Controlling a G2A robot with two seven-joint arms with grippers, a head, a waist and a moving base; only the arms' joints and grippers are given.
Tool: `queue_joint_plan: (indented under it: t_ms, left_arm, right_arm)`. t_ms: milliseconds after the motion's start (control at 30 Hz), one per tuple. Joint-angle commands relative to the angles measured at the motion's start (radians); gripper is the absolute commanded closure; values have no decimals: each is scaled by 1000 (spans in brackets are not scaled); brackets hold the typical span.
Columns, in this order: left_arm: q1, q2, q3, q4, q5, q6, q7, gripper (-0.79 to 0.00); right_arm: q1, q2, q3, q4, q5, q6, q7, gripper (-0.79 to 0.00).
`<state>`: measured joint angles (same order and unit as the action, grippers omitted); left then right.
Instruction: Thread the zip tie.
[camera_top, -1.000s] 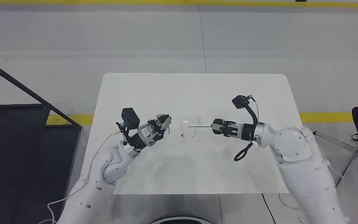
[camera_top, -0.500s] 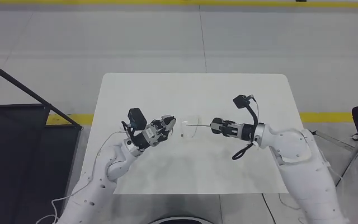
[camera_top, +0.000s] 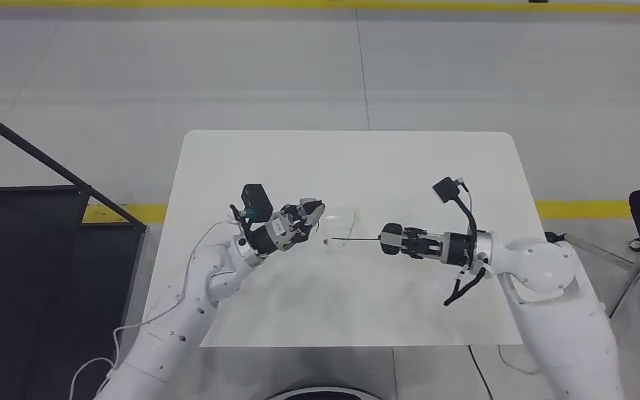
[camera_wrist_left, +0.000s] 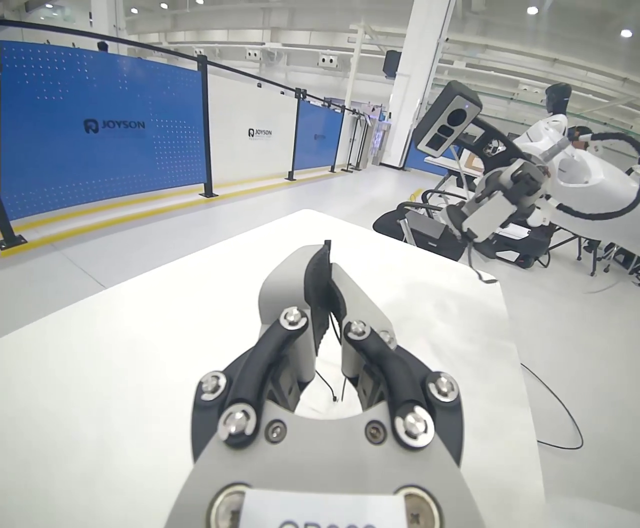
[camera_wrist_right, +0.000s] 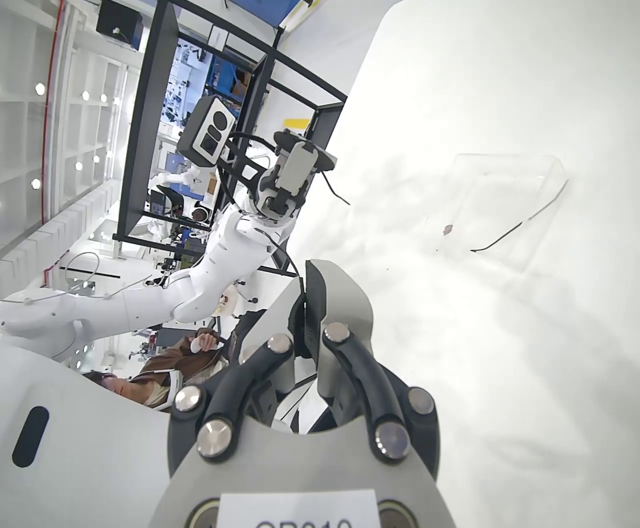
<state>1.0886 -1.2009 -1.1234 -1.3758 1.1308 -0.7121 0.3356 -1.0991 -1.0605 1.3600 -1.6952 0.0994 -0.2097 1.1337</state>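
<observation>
As we look down, right gripper (camera_top: 384, 238): clamped on the zip tie (camera_top: 355, 239), its free end near the clear tray (camera_top: 348, 220);
Left gripper (camera_top: 314, 208): pinched on a short black strip (camera_wrist_right: 338, 193), beside that tray

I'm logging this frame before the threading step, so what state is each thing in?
left gripper: shut on a black strip, whose end pokes past the fingertips.
right gripper: shut on the zip tie.
zip tie: sticking out straight toward the left gripper, tip apart from it, not threaded.
clear tray: lying flat, a spare tie inside.
</observation>
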Motion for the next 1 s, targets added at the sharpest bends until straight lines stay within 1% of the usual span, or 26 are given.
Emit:
queue_joint_plan:
  t_ms: [0,267,367,433,500,700,967]
  left_arm:
    - [0,0,0,0,0,0,0,0]
    - [2,0,0,-2,-1,5,-2,0]
    - [12,-2,7,-24,4,25,-23,0]
    - [12,-2,10,-28,6,18,-19,0]
    - [9,-3,11,-22,14,6,-8,0]
    - [-1,-8,26,2,39,13,33,0]
    - [-1,-8,26,2,39,13,33,0]
  right_arm:
    - [0,0,0,-2,-4,3,-1,0]
    - [0,0,0,-2,-4,3,-1,0]
    - [-3,-3,-20,-19,-2,60,-48,0]
    - [9,-5,-34,-27,12,96,-59,0]
    - [22,-7,-44,-27,35,123,-68,0]
    - [66,-12,-85,-13,47,219,-98,0]
    - [99,-16,-116,3,46,329,-146,0]
